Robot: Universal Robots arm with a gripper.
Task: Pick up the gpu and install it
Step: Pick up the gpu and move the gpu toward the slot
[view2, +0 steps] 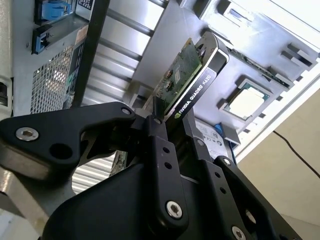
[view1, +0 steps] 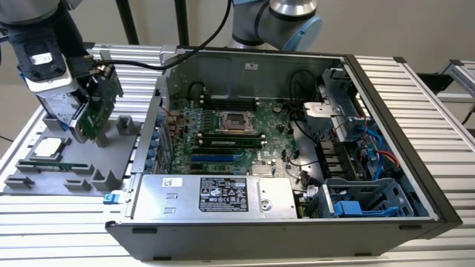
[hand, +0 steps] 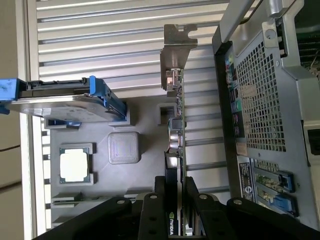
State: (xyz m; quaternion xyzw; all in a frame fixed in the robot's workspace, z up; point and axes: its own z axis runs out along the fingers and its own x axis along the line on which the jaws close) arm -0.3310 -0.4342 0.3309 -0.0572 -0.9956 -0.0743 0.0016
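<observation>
The gpu (view1: 100, 108), a thin green card with a silver end bracket (hand: 175, 47) and a black cooler, hangs tilted in my gripper (view1: 88, 95) over the grey parts tray (view1: 44, 178) at the exterior view's left. My gripper (hand: 175, 184) is shut on the card's edge, one finger on each face. In the second wrist view the black cooler face of the gpu (view2: 197, 82) sticks out beyond the gripper (view2: 161, 119). The card stands outside the open computer case (view1: 245, 139), close to its perforated rear wall (hand: 260, 95).
The tray holds a silver hard drive with blue rails (hand: 65, 102), a processor chip (view1: 48, 146) and a narrow memory stick (view1: 44, 165). Inside the case lie the motherboard with blue slots (view1: 215, 158), a power supply (view1: 215, 194) and drive cages (view1: 364, 200).
</observation>
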